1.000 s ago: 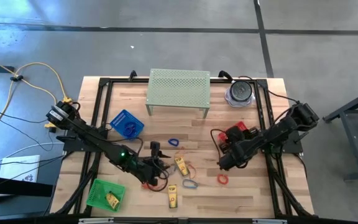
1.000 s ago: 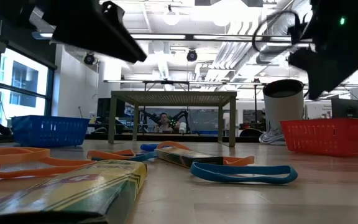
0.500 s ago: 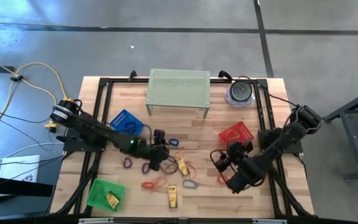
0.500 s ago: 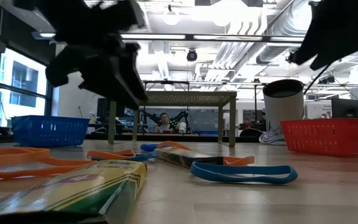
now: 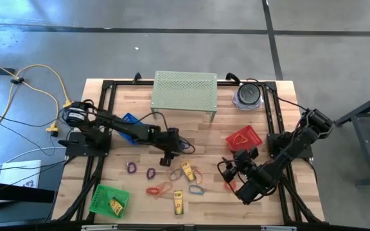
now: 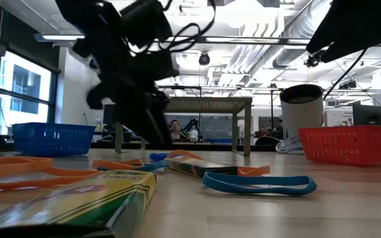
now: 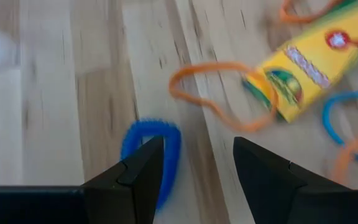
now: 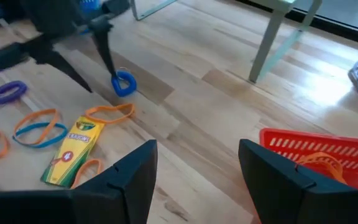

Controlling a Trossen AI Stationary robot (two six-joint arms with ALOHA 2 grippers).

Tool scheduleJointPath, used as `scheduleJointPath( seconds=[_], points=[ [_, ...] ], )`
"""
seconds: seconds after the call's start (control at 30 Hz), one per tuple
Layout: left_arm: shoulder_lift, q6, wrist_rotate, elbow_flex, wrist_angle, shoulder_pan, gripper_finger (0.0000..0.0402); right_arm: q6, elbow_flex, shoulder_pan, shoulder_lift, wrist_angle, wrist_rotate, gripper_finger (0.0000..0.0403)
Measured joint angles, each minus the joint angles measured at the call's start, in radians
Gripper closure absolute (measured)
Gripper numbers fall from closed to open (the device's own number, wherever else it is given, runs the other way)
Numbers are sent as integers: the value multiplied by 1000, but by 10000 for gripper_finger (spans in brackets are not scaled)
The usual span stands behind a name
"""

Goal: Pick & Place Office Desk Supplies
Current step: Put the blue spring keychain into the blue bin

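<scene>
The left gripper (image 7: 194,168) hangs over the blue loop (image 7: 157,149), jaws released to straddle it. The right gripper (image 8: 197,177) waits beside the red basket (image 8: 319,158), jaws released, empty.

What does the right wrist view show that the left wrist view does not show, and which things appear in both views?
Only the right wrist view shows the red basket, a leg of the pale green stand, a purple loop and the left gripper, open, hovering beside the blue loop. It also shows the right gripper, open and holding nothing.

Only the left wrist view shows the left gripper from close by, one finger partly covering the blue loop.

Both show the blue loop, the orange loop next to it, and a yellow crayon box.
</scene>
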Motion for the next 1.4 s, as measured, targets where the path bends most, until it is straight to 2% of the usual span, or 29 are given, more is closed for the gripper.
scheduleJointPath(
  seconds=[0.27, 0.53, 0.87, 1.0, 1.13, 1.27, 1.4],
  points=[
    [63, 17, -36, 1, 51, 3, 216, -89, 0, 0, 0, 81, 6, 188],
    [63, -18, -88, 1, 52, 11, 216, -177, 0, -7, 0, 165, -4, 188],
    [86, -108, 4, 6, 5, 60, 218, -329, 0, -7, 0, 297, -4, 188],
    [88, -108, -2, 5, -4, 57, 251, -339, 0, -7, 0, 311, -4, 188],
    [97, -102, -25, 5, -8, 46, 316, -339, 0, -7, 0, 312, -4, 188],
    [97, -78, -90, 4, -11, 19, 384, -354, 0, -7, 0, 330, -5, 188],
    [63, -82, -168, 3, -26, -25, 389, -413, 0, -7, 0, 377, -6, 188]
  ],
)
